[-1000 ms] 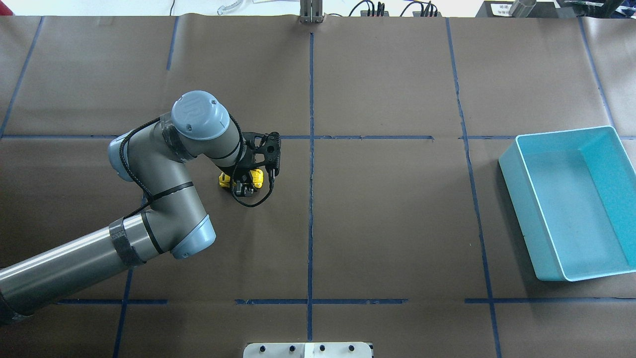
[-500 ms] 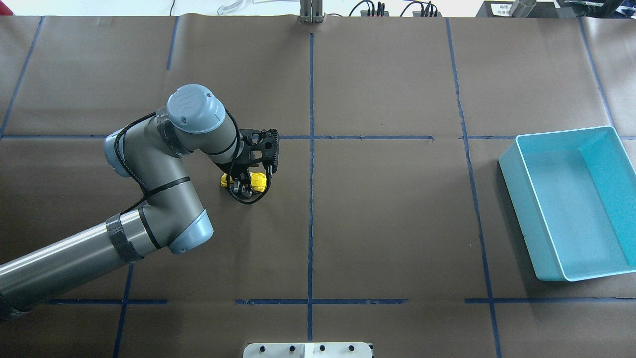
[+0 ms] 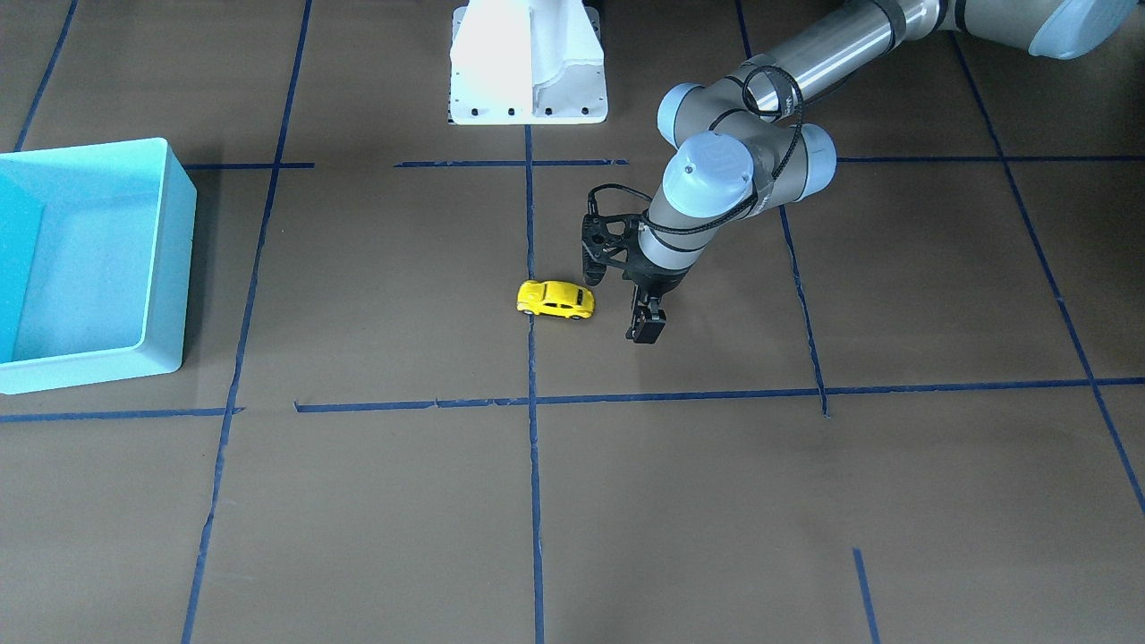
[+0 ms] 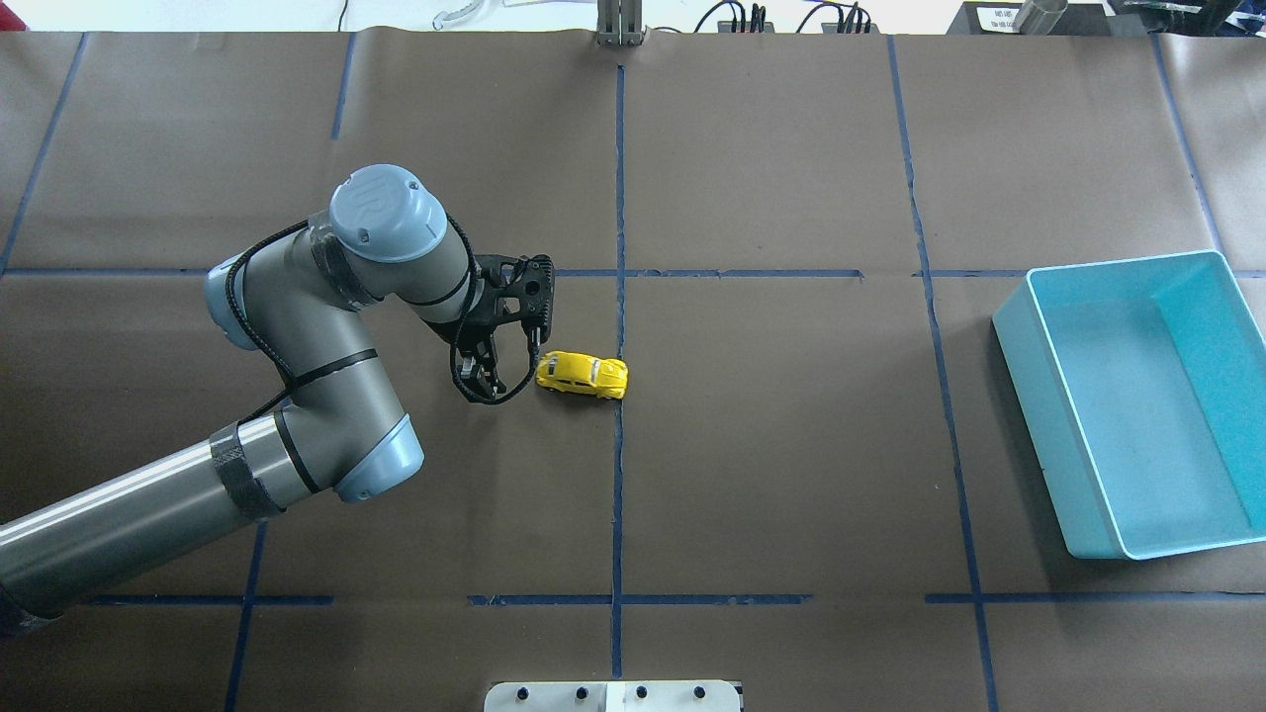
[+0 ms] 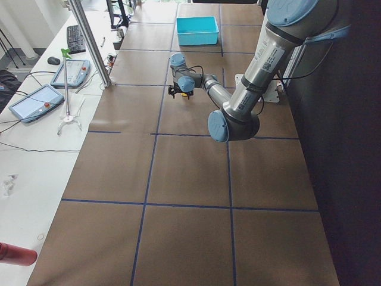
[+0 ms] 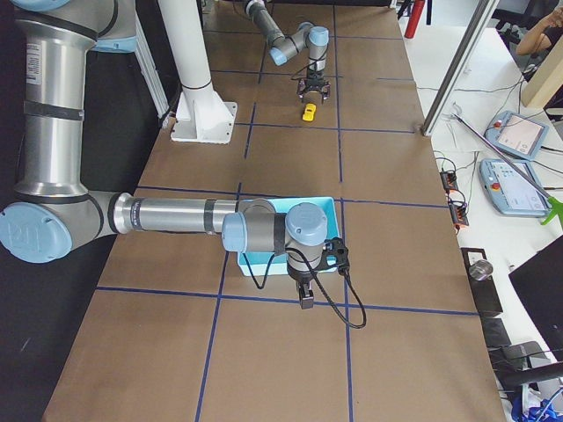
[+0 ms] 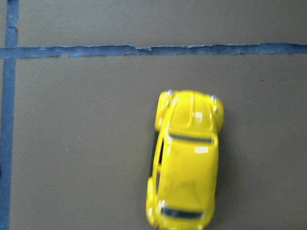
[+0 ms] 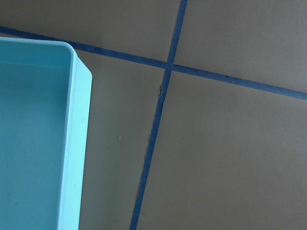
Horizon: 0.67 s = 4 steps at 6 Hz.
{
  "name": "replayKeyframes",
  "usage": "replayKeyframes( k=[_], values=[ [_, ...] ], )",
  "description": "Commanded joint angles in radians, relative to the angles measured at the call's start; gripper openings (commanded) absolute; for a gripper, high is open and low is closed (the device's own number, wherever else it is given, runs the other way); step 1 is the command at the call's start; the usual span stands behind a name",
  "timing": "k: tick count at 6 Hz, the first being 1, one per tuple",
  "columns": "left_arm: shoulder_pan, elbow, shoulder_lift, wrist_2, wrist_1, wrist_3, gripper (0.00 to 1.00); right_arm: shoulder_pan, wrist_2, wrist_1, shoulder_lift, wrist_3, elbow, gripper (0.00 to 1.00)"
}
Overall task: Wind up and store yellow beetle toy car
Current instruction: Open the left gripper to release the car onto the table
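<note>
While the small yellow beetle-shaped toy car sits free on the brown paper surface, at 3 o'clock from my open, empty left claw, I'd wait for standstill, then pinch its flanks squarely.

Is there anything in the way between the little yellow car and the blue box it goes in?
No, nothing visible. Between the yellow car and the blue box there is only bare brown table with flat blue tape lines.
</note>
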Motion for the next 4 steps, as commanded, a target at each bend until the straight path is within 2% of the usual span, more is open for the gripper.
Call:
replayKeyframes(
  k=[1, 3, 4],
  values=[
    [-0.002, -0.002, 0.0, 0.002, 0.003, 0.002, 1.0, -0.001, 0.0, 0.002, 0.0, 0.0, 0.0, 1.0],
    [-0.017, -0.005, 0.002, 0.0, 0.031, -0.001, 1.0, -0.001, 0.0, 0.002, 0.0, 0.0, 0.003, 1.0],
    [-0.025, -0.032, 0.008, 0.003, 0.115, -0.009, 1.0, -0.005, 0.0, 0.0, 0.0, -0.002, 0.0, 1.0]
  ],
)
